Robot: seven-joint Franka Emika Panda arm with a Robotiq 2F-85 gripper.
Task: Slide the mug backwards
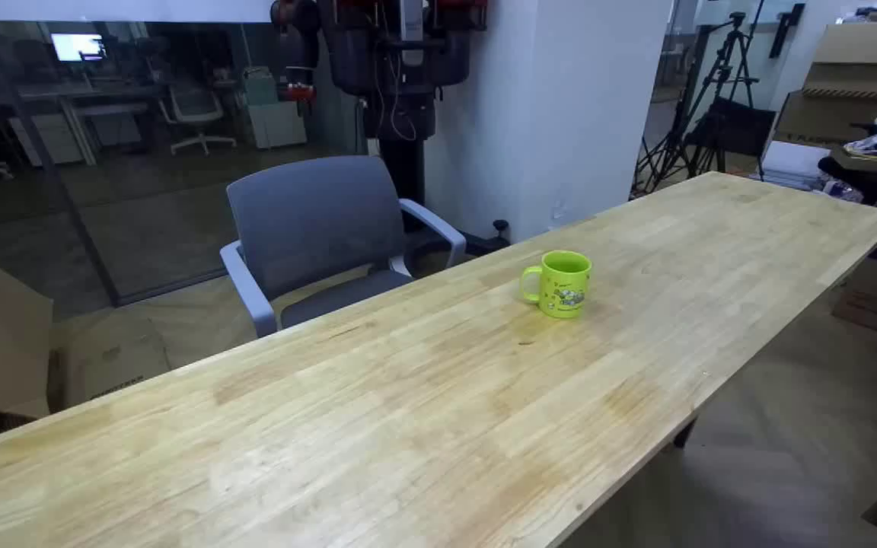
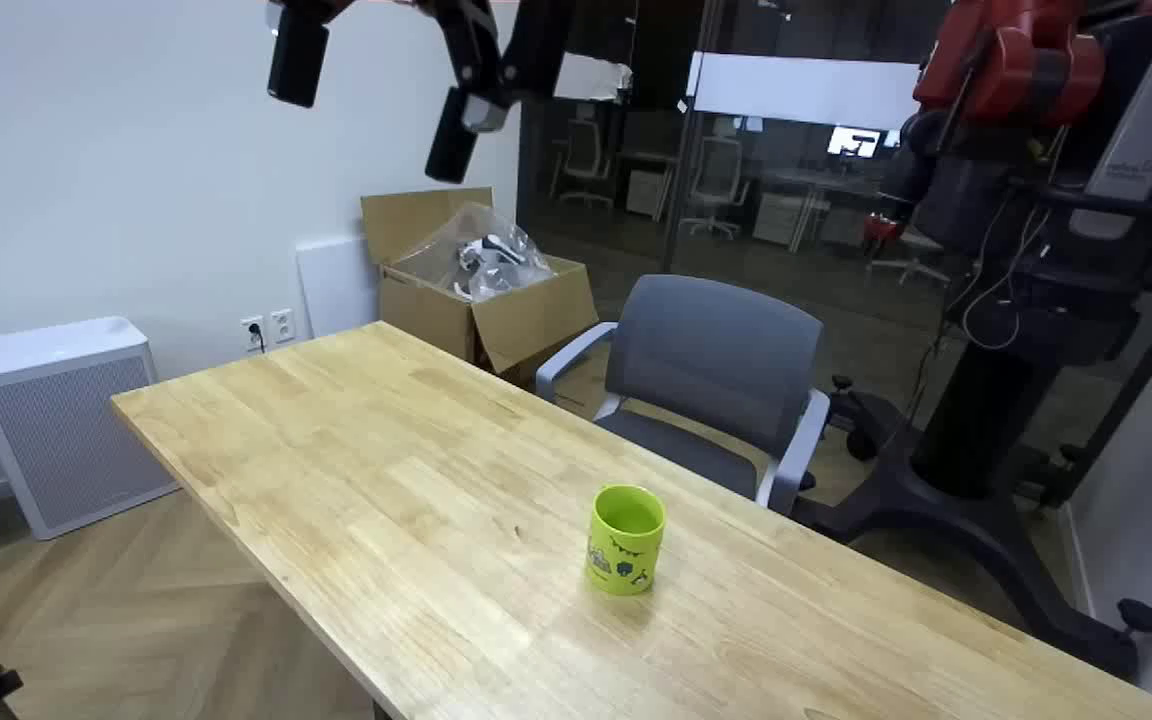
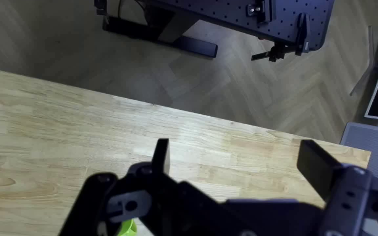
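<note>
In an exterior view the lime mug [image 1: 566, 285] is standing upright on the table [image 1: 332, 426], handle [image 1: 527, 285] pointing toward the chair [image 1: 317, 221]. In an exterior view the gripper [image 2: 370, 138] is hanging high up, spread wide, holding nothing, the mug well below. In the wrist view it's barely peeking out at bottom left, outside the fingers [image 3: 316, 165], so I'm guessing the gripper's needing a sideways shift before dropping.

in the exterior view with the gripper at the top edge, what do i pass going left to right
White grilled appliance, wall sockets, open cardboard box, lime mug, red-and-black robot.
</note>
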